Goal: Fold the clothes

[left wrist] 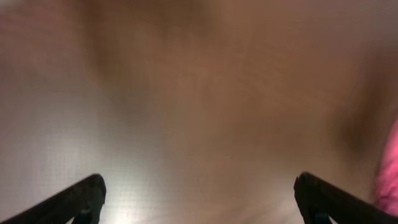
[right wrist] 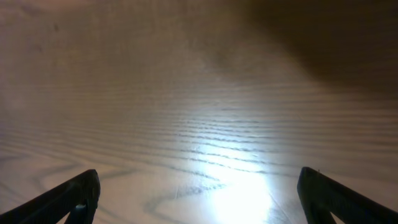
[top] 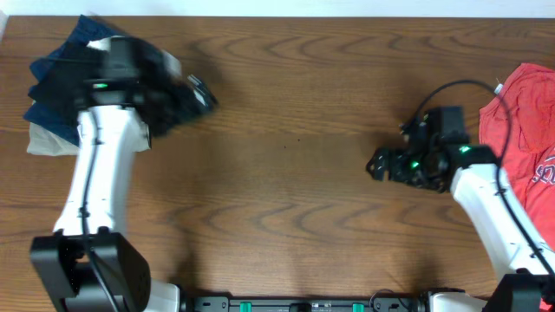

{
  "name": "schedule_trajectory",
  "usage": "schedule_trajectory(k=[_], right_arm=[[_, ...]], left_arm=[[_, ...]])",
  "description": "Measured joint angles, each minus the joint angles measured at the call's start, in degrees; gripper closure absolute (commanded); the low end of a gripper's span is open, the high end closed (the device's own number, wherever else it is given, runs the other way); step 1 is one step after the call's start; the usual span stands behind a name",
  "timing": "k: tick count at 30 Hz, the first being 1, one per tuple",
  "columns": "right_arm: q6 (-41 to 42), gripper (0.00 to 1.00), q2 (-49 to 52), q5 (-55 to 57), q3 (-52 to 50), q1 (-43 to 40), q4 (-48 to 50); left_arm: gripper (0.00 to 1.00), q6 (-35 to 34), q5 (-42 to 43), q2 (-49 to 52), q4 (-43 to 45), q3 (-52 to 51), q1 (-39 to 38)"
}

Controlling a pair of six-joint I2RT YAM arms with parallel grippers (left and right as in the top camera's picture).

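A stack of dark blue and black clothes (top: 54, 80) lies at the table's far left corner on a beige cloth, partly hidden under my left arm. No white logo shows on it. My left gripper (top: 203, 92) is blurred just right of the stack. In the left wrist view its jaws (left wrist: 199, 202) are wide open and empty over bare wood. My right gripper (top: 375, 165) hovers over the table's right half, left of the red T-shirt. Its jaws (right wrist: 199, 199) are wide open and empty above the wood.
A red T-shirt (top: 525, 130) lies crumpled at the right edge and shows as a pink blur in the left wrist view (left wrist: 388, 174). A black cable (top: 451, 87) loops above the right wrist. The brown wood table (top: 286, 173) spans the view.
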Motion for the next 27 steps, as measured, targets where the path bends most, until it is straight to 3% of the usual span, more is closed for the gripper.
schedule_trajectory(k=[6, 11, 16, 24, 27], right_arm=[[-1.46, 0.01, -0.22, 0.09, 2.78, -4.52, -11.04], [-1.86, 0.01, -2.03, 1.42, 2.67, -6.51, -15.76], [-1.84, 0.01, -12.28, 4.24, -1.31, -6.71, -12.37], [-0.33, 0.01, -39.76, 7.06, -18.78, -6.71, 2.51], [0.13, 0.01, -47.98, 7.91, -22.43, -6.71, 3.72]], left_arm=[[0.02, 1.9, -10.1, 0.02, -15.02, -3.48, -9.18], [0.02, 2.12, -13.07, -0.7, -17.81, -6.23, -9.92], [0.02, 2.1, -14.05, -10.03, -10.12, -14.56, -9.9], [0.02, 1.25, -16.92, -43.78, 13.33, -36.87, -9.92], [0.02, 1.18, -17.84, -52.96, 16.79, -42.8, -9.9]])
